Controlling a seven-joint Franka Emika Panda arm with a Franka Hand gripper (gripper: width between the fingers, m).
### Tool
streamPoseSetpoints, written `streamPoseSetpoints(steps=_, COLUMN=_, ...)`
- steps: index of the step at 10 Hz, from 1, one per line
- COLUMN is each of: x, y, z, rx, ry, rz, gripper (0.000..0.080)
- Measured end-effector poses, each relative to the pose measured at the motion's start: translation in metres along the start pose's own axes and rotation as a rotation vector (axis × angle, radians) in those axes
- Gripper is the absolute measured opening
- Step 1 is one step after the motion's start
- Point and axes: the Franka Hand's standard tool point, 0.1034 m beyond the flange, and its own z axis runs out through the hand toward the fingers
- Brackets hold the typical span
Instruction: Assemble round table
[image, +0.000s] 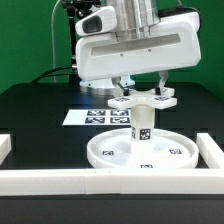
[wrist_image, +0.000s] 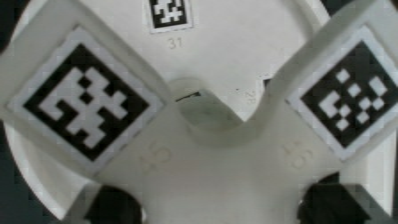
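Saw a long white border rail (image: 60, 180) nearest the lens, well below and in front of the gripper (image: 142, 92). Found the rimmed round disc (image: 100, 152) lying flat just beyond that rail, straight beneath the gripper. Noted the short cylinder leg (image: 141, 128) standing upright at the disc's middle, with the cross-shaped base (image: 140, 101) sitting on the leg's top, between the two fingers (image: 124, 88). Could not judge the grip: fingers either pressing the base or merely flanking it. Saw, in the wrist view, two tagged arms of the cross spreading close beneath the gripper. Spotted the marker board (image: 92, 117) flat on the black table (image: 40, 100), behind the disc, off to the exterior view's left of the gripper.
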Motion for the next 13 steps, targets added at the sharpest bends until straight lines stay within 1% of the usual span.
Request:
streamPoseSetpoints(steps=3, x=-0.0005, y=-0.0014, z=0.0005, rx=0.003, ry=-0.001, rz=0.178, gripper=0.0443)
streamPoseSetpoints(steps=5, x=-0.0015, y=-0.0047, z=0.0010, rx=0.014, ry=0.000, rz=0.400, gripper=0.0443)
streamPoseSetpoints(steps=9, x=-0.0021, y=-0.0072, z=0.0016, rx=0.049, ry=0.020, rz=0.825, gripper=0.0443)
streamPoseSetpoints(steps=12, x=0.0003, y=-0.0088, z=0.0017, rx=0.072, ry=0.060, rz=1.080, gripper=0.0443)
streamPoseSetpoints(steps=13, x=0.0013, y=-0.0087, z=0.0015, rx=0.083, ry=0.060, rz=1.171, gripper=0.0443)
